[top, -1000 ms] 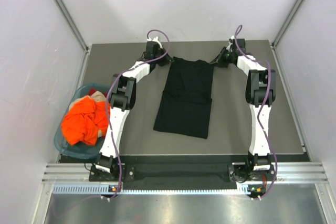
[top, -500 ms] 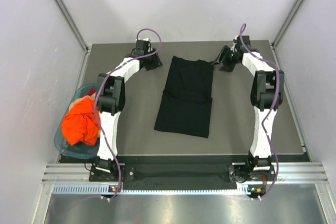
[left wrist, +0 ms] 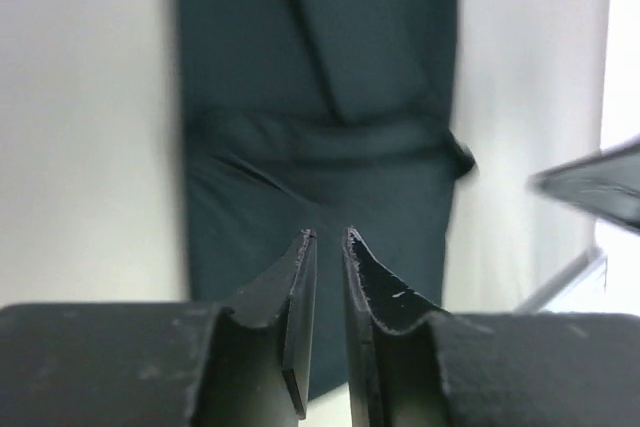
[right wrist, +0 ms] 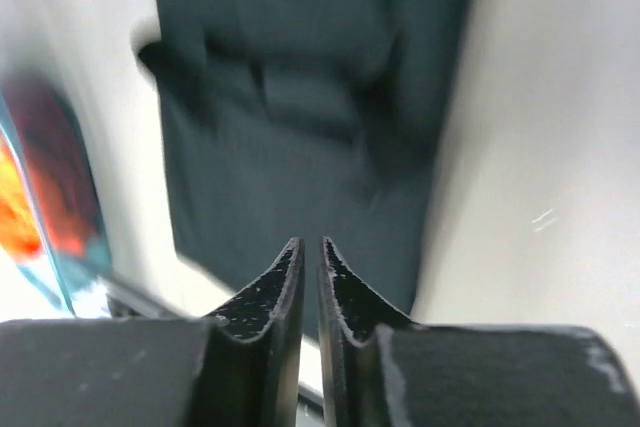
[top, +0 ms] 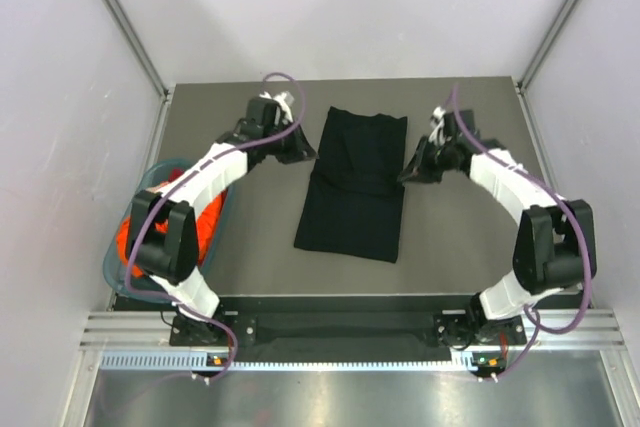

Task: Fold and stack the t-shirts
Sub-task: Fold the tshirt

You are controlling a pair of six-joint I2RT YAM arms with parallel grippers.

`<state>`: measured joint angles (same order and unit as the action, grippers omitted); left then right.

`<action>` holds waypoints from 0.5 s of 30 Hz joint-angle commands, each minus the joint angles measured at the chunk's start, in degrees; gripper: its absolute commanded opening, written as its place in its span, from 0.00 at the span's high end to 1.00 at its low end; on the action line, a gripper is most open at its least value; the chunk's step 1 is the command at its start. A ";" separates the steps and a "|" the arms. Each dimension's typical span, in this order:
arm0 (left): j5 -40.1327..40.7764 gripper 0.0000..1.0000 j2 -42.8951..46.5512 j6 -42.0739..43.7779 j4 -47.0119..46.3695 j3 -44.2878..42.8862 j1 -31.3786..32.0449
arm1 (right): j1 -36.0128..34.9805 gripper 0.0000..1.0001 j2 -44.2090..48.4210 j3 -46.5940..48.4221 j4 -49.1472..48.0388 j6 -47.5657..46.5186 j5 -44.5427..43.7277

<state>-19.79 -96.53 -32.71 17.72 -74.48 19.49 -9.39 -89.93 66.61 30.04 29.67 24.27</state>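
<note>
The orange t-shirt [top: 207, 222] sits in the teal basket [top: 112, 272] at near left, and the black t-shirt [top: 350, 207] lies mid-table as a long strip. The left gripper [top: 300, 150] and right gripper [top: 408, 175] flank its middle, jaws almost closed and empty. For a clean crosswise fold, both likely need to open, pinch matching edges and move together.
</note>
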 commanded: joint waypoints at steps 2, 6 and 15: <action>-4.02 0.82 1.26 -2.00 -2.33 6.00 5.91 | -5.37 0.94 2.57 -10.17 -10.07 6.96 2.62; -5.43 0.84 -1.37 -4.38 -5.85 8.73 8.46 | -7.31 0.97 1.08 -14.57 -16.41 8.91 2.19; -5.79 0.87 -14.47 -5.96 -6.29 1.71 9.25 | -7.75 0.99 -6.73 -11.78 -18.97 3.99 -1.24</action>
<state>-25.08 -108.92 -37.85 14.81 -68.45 28.84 -16.67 -94.00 51.27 15.46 35.51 24.38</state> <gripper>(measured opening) 0.132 0.016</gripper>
